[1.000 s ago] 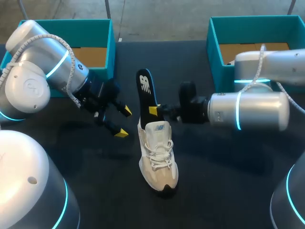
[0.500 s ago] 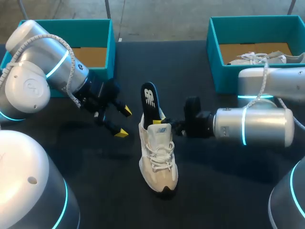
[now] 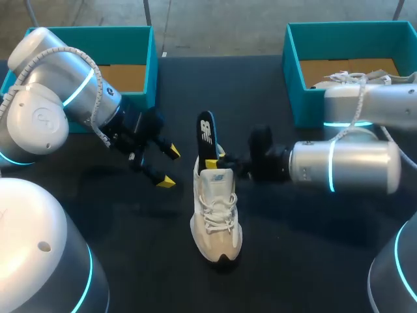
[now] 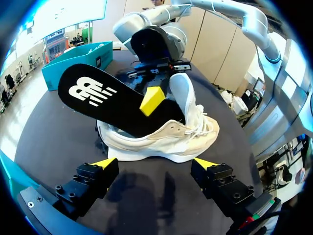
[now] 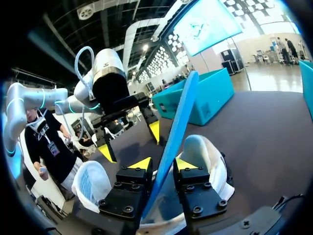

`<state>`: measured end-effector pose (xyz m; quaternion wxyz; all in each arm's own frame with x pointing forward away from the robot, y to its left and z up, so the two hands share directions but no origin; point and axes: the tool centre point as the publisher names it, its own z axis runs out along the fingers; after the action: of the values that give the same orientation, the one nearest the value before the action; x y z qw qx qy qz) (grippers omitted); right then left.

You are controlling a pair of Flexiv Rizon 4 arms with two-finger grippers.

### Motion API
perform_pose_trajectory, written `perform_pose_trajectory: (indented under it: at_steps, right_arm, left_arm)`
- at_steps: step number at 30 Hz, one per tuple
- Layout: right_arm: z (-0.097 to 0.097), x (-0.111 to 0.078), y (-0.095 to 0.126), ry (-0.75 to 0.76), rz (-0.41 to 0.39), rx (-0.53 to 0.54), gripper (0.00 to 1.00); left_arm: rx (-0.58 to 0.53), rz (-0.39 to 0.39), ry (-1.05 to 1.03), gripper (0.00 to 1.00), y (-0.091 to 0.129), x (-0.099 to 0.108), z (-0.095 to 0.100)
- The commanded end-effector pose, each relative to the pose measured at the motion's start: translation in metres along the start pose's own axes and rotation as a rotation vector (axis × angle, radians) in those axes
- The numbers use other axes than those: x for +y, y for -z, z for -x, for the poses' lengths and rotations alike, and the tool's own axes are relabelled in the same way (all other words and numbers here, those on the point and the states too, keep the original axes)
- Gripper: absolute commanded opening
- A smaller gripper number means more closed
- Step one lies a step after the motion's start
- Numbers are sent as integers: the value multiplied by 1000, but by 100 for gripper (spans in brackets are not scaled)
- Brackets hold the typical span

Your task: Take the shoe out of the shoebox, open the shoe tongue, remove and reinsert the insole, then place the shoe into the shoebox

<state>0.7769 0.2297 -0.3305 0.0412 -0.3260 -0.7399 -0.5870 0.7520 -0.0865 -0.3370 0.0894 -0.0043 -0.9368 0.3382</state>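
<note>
Your right gripper (image 5: 163, 164) is clamped on the insole (image 3: 207, 135), one yellow tip on each face. The insole's lower end sits in the mouth of the shoe (image 3: 216, 212), and the rest rises steeply out of it. The shoe stands on its sole in the middle of the table (image 3: 130, 248), with its heel end at the right gripper.

Your left gripper (image 3: 168, 166) holds nothing. Its fingers are spread wide just beside the shoe and clear of it, and the left wrist view shows the shoe side-on ahead of them.

The shoe is cream mesh and suede with white laces, a thick pale sole and a dark toe. Its padded tongue (image 4: 181, 93) stands upright. The insole is thin, flat and round-ended.

The head and left wrist views show the insole's black face with a white logo, while only the right wrist view shows its blue underside.

Only the head view shows a second shoe (image 3: 352, 79) in the teal right box (image 3: 293, 72). The left box (image 3: 140, 42) shows a bare cardboard floor.
</note>
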Motion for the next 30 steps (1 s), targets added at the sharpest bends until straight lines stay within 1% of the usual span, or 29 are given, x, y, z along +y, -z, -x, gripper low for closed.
perform_pose_trajectory:
  at_steps: [1,5,6,8,9,15,20,26,30]
  right_arm:
    - [8,10,-8,0,-73,467,30]
    - [11,13,-10,4,-75,471,29]
    - [11,14,-10,4,-76,472,24]
    - [13,12,-9,-1,-77,473,4]
    - [13,10,-8,-11,-68,483,0]
    - [14,-4,-6,-59,0,555,0]
    - [11,-16,-7,-82,-54,567,0]
    - [5,-27,-4,-104,-73,562,0]
    - [4,-28,-4,-104,-77,553,0]
  left_arm:
    - [-1,2,0,100,0,0,0]
    - [-1,2,0,100,0,0,0]
    - [-1,2,0,100,0,0,0]
    - [-1,2,0,100,0,0,0]
    - [-1,2,0,100,0,0,0]
    - [-1,2,0,100,0,0,0]
    - [-1,2,0,100,0,0,0]
    - [-1,2,0,100,0,0,0]
    - [-1,2,0,100,0,0,0]
